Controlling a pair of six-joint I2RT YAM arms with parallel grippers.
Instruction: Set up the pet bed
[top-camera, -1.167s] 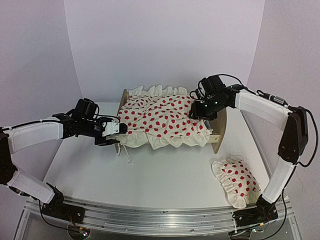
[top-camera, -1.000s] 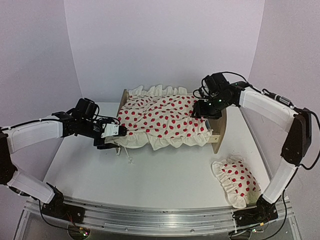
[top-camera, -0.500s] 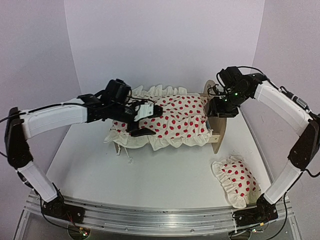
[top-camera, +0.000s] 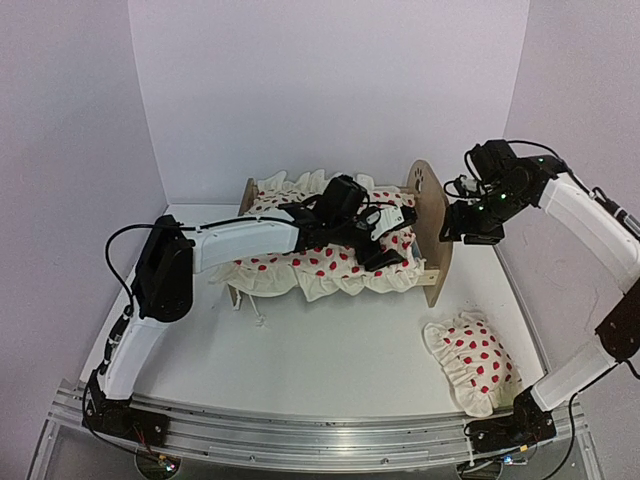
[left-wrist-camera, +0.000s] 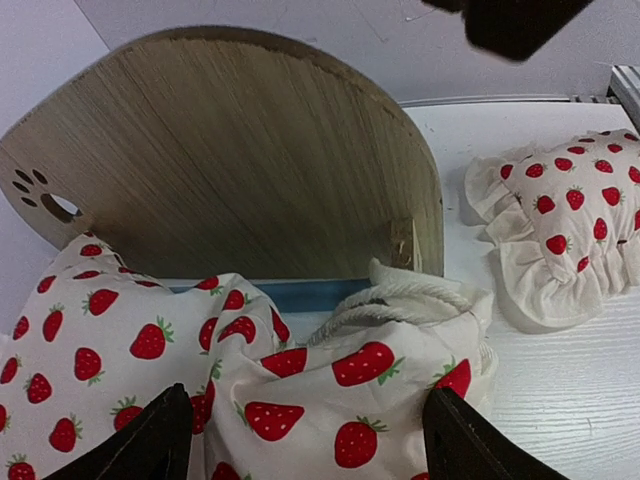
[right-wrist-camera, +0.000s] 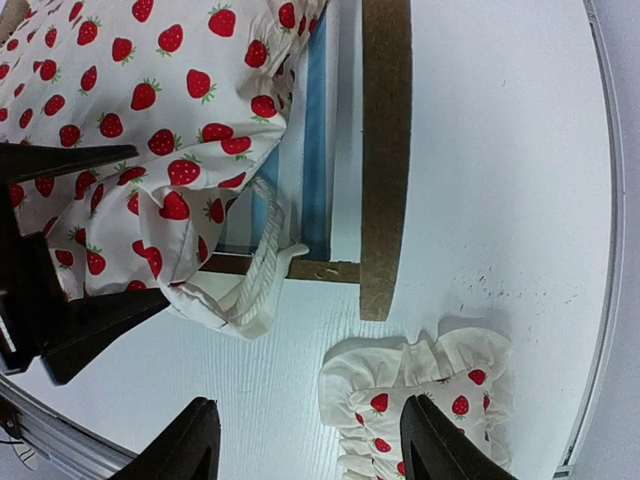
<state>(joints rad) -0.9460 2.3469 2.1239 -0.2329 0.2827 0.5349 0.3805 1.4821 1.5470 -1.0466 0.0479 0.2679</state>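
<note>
The pet bed (top-camera: 430, 222) is a light plywood frame with its rounded paw-print headboard (left-wrist-camera: 230, 150) at the right end. A strip of its blue mattress (left-wrist-camera: 290, 293) shows at the headboard. A cream blanket (top-camera: 330, 262) with red strawberries lies spread over the bed. My left gripper (top-camera: 396, 240) reaches across the bed and stands open low over the blanket's bunched corner (left-wrist-camera: 360, 380), near the headboard. My right gripper (top-camera: 464, 232) hovers open and empty to the right of the headboard, above the table. In its own view the right gripper (right-wrist-camera: 305, 450) looks down on the headboard's edge (right-wrist-camera: 385, 150).
A matching ruffled pillow (top-camera: 470, 362) lies on the white table (top-camera: 330, 370) at the front right, apart from the bed. The blanket's ruffle hangs over the bed's left front corner (top-camera: 240, 278). A metal rail (top-camera: 300, 440) runs along the near edge.
My left arm swept right from the footboard end to the headboard, and the blanket still lies spread over the bed. My right gripper rose off the bed and moved right past the headboard.
</note>
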